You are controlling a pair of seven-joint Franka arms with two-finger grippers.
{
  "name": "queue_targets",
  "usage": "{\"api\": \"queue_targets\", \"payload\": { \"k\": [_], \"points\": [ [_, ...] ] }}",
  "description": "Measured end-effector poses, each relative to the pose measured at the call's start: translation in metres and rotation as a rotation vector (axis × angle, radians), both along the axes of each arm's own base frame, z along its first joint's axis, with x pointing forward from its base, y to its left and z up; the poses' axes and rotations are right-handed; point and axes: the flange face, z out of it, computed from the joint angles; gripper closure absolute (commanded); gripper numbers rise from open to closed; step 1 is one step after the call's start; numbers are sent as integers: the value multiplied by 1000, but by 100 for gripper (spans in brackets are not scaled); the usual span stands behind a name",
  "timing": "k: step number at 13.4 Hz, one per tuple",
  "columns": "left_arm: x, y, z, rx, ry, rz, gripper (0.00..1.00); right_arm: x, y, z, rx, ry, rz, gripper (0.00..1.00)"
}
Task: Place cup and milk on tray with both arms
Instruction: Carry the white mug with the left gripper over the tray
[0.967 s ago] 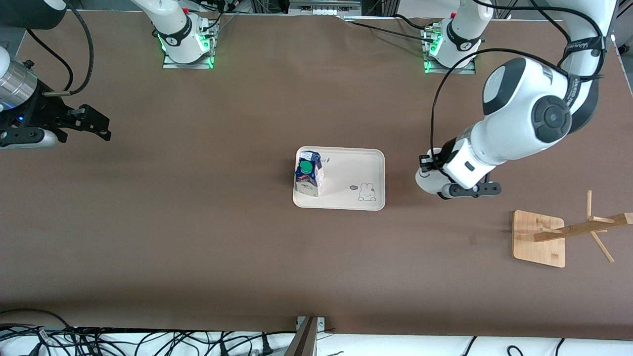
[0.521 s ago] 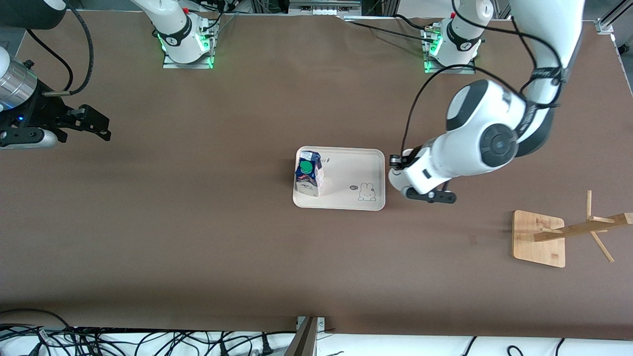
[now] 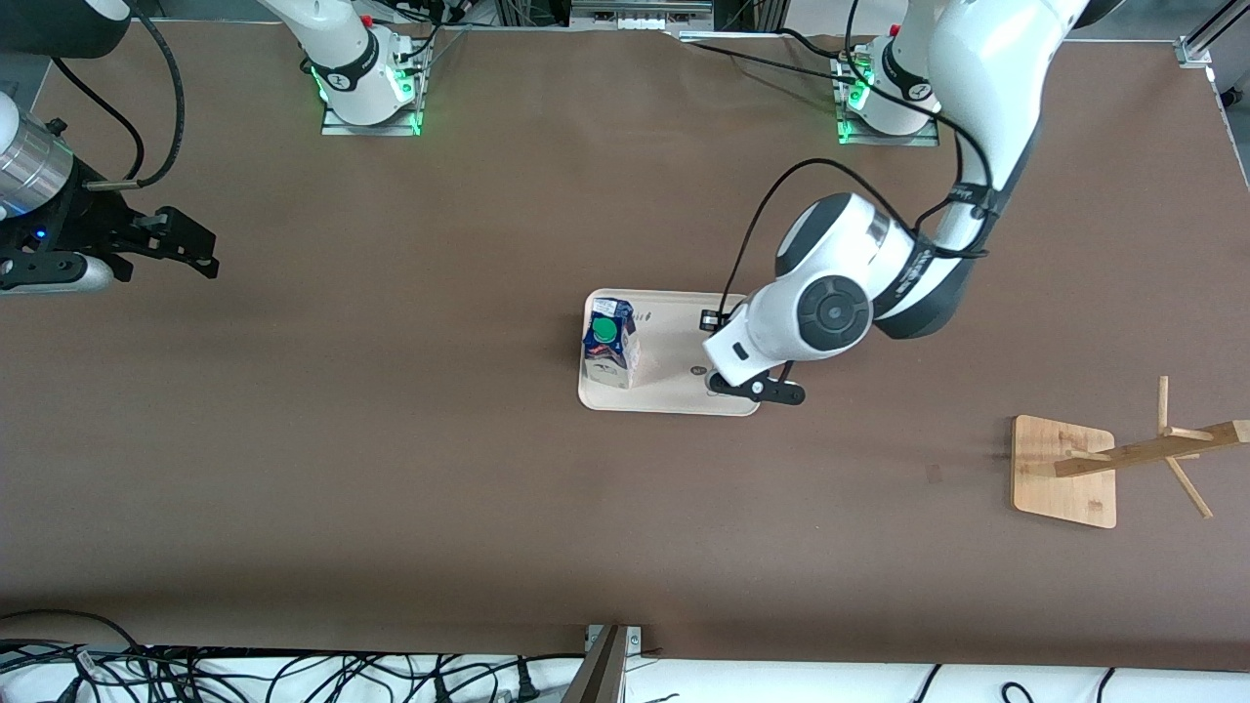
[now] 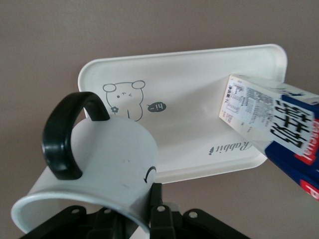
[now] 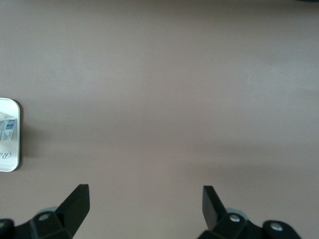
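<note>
The milk [image 3: 609, 344] stands upright on the cream tray [image 3: 674, 337], at the tray's end toward the right arm. My left gripper [image 3: 754, 388] is over the tray's rabbit end. In the left wrist view it [image 4: 144, 211] is shut on the rim of the white cup [image 4: 107, 159], whose black handle sticks up, above the tray [image 4: 189, 99] and beside the milk [image 4: 279, 124]. The wrist hides the cup in the front view. My right gripper [image 3: 190, 244] is open and empty, waiting at the right arm's end of the table; its wrist view [image 5: 144, 199] shows bare table.
A wooden stand [image 3: 1064, 469] with slanted pegs sits toward the left arm's end, nearer the front camera than the tray. The tray's corner [image 5: 9, 149] shows at the edge of the right wrist view. Cables lie along the table's front edge.
My left arm has carried the cup from the left arm's end of the table toward the tray and is now over its rabbit end. The right arm has not moved.
</note>
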Motion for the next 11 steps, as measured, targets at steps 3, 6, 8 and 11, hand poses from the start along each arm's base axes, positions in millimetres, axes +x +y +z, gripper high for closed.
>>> {"api": "queue_targets", "payload": {
  "k": [3,6,8,11],
  "points": [
    [-16,-24,-34,74,30,15,100,0,0,0,0,0,0,0],
    [-27,-37,-52,114,42,13,100,0,0,0,0,0,0,0],
    [-25,-33,-63,124,54,21,100,0,0,0,0,0,0,0],
    [-27,-30,-85,117,105,48,100,0,0,0,0,0,0,0]
  ]
}}
